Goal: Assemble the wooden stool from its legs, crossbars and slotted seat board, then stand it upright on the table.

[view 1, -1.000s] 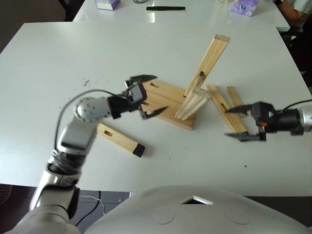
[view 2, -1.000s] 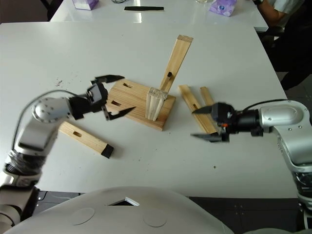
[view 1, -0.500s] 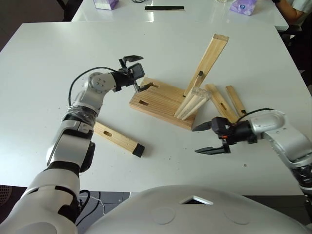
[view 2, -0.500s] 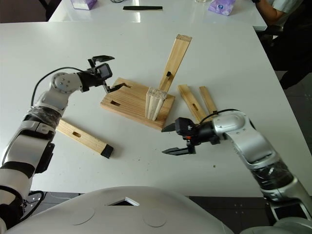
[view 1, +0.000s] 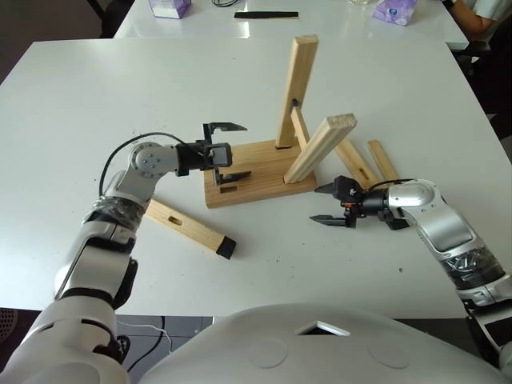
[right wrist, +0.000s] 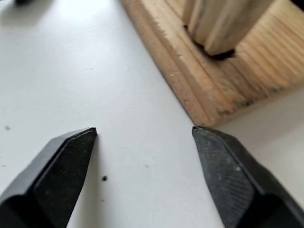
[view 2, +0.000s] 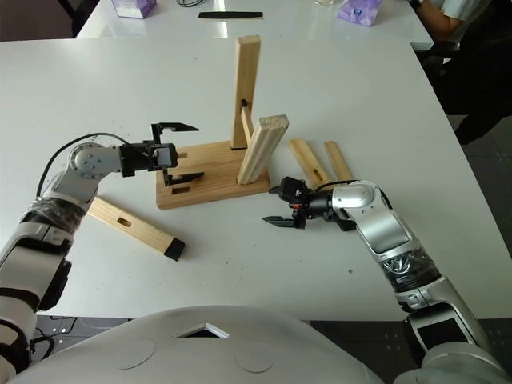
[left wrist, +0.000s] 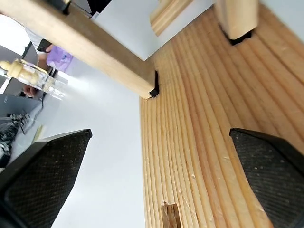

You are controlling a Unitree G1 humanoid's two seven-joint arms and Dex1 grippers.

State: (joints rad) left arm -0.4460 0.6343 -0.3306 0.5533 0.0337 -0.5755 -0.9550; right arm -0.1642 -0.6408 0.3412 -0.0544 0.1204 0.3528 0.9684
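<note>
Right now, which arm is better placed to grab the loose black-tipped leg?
Probably left. The loose leg lies close to the open left gripper; the right gripper, also open, sits across the seat board.

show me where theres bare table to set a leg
Bare: the far-left table beyond the left gripper, and the near strip between the loose leg and right gripper. Crowded: right of the seat board, by the leaning leg and loose bars.

A wide strip of bare table (view 1: 272, 248) lies open between the loose leg (view 1: 192, 228) and the right gripper (view 1: 317, 204). Over the seat board (view 1: 264, 172), an upright leg (view 1: 294, 88) and a tilted leg (view 1: 320, 148) (both socketed) bar the way.
</note>
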